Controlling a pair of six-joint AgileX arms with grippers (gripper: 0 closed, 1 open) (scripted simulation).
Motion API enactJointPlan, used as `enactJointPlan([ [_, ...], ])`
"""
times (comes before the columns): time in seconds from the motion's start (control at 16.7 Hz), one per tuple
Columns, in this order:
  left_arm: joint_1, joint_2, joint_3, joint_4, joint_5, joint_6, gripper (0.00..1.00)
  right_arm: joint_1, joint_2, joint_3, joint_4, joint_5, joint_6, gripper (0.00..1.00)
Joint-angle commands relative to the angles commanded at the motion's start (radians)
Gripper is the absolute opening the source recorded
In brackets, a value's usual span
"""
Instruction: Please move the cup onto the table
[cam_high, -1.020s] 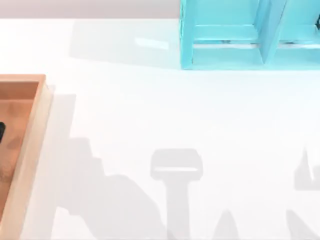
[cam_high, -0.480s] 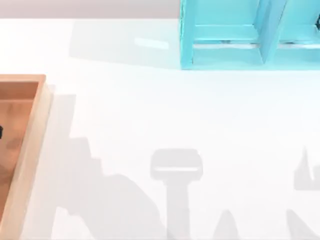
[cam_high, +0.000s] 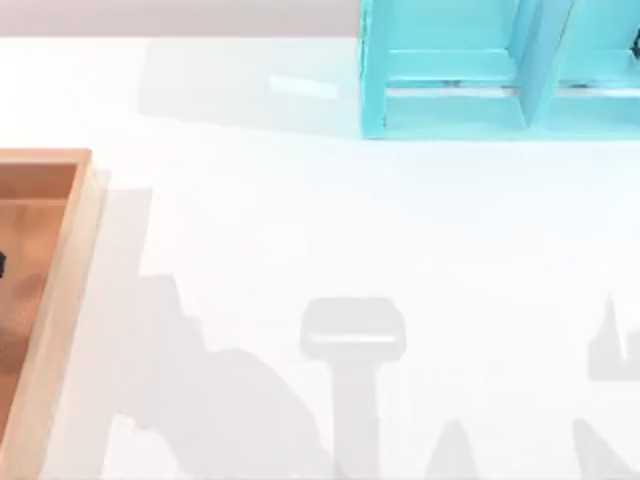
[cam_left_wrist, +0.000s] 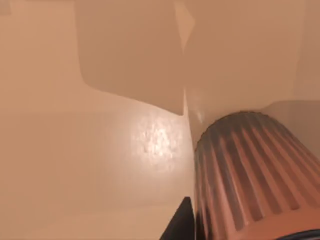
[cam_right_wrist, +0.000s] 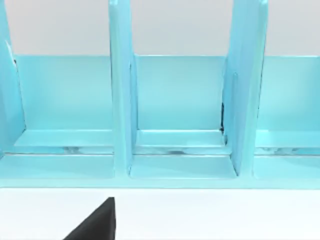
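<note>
The cup (cam_left_wrist: 250, 175), reddish-brown with ribbed sides, looms close in the left wrist view above the orange-brown tray floor (cam_left_wrist: 100, 165). A dark part of my left gripper (cam_left_wrist: 181, 225) lies right against the cup's side. In the top view a dark sliver of that gripper (cam_high: 2, 264) shows at the left edge over the tray (cam_high: 62, 290). The white table (cam_high: 330, 230) spreads to the tray's right. In the right wrist view a dark tip of my right gripper (cam_right_wrist: 96, 223) hangs over the table, facing the shelf.
A turquoise shelf unit (cam_high: 470, 80) with upright dividers (cam_right_wrist: 121, 100) stands at the back right of the table. The tray's raised rim (cam_high: 45, 150) borders the table's left side. Grey arm shadows lie on the white surface along the front.
The dark sliver of my left gripper at the top view's left edge has shrunk, drawing leftward over the tray. Nothing else has moved.
</note>
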Motion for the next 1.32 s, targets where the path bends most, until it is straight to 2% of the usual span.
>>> enactJointPlan([
  [0.54,-0.001,-0.003,0.002,0.0,0.0,-0.001,0.0,0.0,0.0,0.0,0.0,0.0,0.0,1.0],
  [0.84,-0.005,-0.027,0.108,-0.016,-0.009,-0.101,0.0,0.0,0.0,0.0,0.0,0.0,0.0,1.0],
  [1.02,-0.066,-0.056,0.187,-0.093,-0.012,-0.194,0.0,0.0,0.0,0.0,0.0,0.0,0.0,1.0],
  [1.32,-0.272,-0.099,0.269,-0.33,-0.005,-0.31,0.0,0.0,0.0,0.0,0.0,0.0,0.0,1.0],
])
